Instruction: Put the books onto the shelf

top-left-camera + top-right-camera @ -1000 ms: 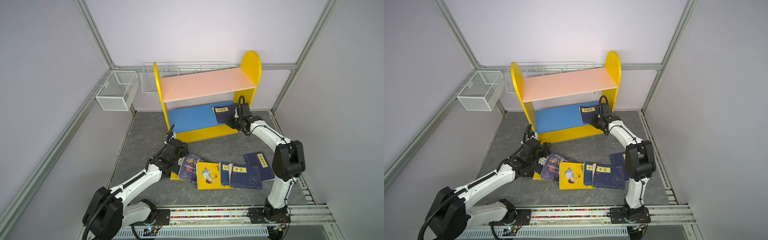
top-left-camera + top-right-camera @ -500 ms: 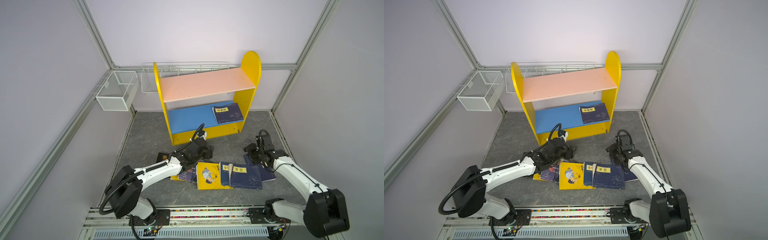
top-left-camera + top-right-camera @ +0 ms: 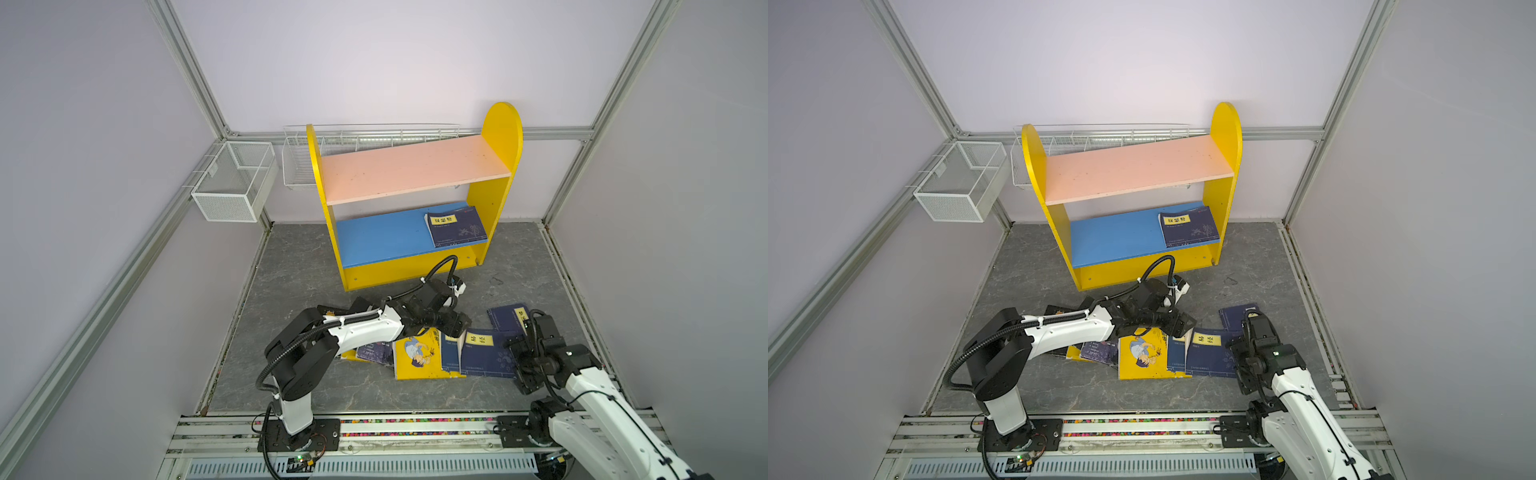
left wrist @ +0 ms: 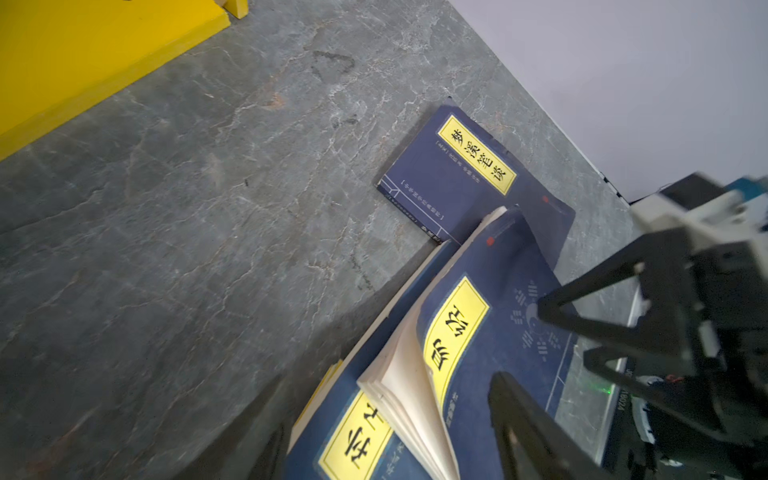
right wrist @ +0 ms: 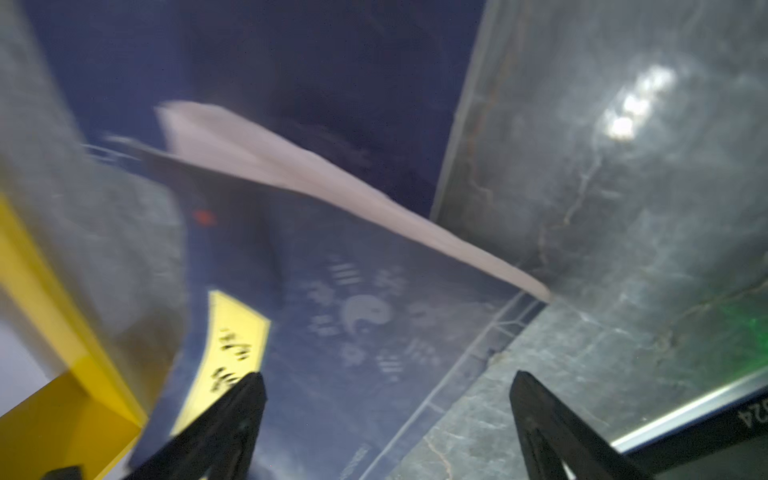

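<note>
Left gripper [image 3: 456, 328]: jaws spread over curled navy book [image 4: 511, 266]. Right gripper [image 5: 388, 376]: jaws wide apart, same book. Shelf [image 3: 500, 137]: second navy book [image 3: 457, 226], blue board's [image 3: 382, 239] right end.

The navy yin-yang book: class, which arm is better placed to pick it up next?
Probably the right. The right gripper stands open, straddling the free edge of the navy yin-yang book. The left gripper hovers over the crowded side, where that book overlaps a second navy book.
</note>
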### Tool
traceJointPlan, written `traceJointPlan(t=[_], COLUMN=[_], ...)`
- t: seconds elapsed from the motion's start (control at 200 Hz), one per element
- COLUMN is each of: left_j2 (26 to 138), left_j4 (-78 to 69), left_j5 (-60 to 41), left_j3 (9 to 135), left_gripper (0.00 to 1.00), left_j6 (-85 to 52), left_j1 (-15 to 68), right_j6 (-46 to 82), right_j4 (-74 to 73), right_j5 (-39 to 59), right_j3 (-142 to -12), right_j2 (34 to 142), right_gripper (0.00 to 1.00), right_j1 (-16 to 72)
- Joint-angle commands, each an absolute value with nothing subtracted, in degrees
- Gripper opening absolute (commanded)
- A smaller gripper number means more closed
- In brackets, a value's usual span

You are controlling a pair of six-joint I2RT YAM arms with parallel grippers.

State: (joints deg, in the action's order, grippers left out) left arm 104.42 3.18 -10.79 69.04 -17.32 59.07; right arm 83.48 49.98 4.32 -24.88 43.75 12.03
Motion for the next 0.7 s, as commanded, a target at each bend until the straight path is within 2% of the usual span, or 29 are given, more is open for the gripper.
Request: traceJointPlan(t=[0.0, 0.205, 0.47, 0.695], left_j2=[107.4, 110.4, 113.0, 115.2], left_j4=[7.1, 11.6, 13.2, 14.8], left_j5=[-13.7, -6.6, -1.3, 1.8], left_j3=[72.9, 75.5, 75.0, 73.9], left_gripper=[0.75, 0.68, 0.42, 0.30], left_j6=[-14.7, -14.1, -14.8, -17.1], left_j1=[60.1, 61.6, 61.6, 61.6], right_j6=[91.4, 93.4, 90.8, 80.1], right_j4=[51.3, 46.8, 38.7, 29.1], right_j5=[9.6, 9.5, 6.5, 11.5], right_j3=[-22.2, -19.7, -19.2, -21.9], right_j2=[42.3, 40.9, 41.7, 50.8], right_gripper=[0.95, 0.93, 0.87, 0.77], right_j1=[12.1, 12.1, 12.1, 10.2])
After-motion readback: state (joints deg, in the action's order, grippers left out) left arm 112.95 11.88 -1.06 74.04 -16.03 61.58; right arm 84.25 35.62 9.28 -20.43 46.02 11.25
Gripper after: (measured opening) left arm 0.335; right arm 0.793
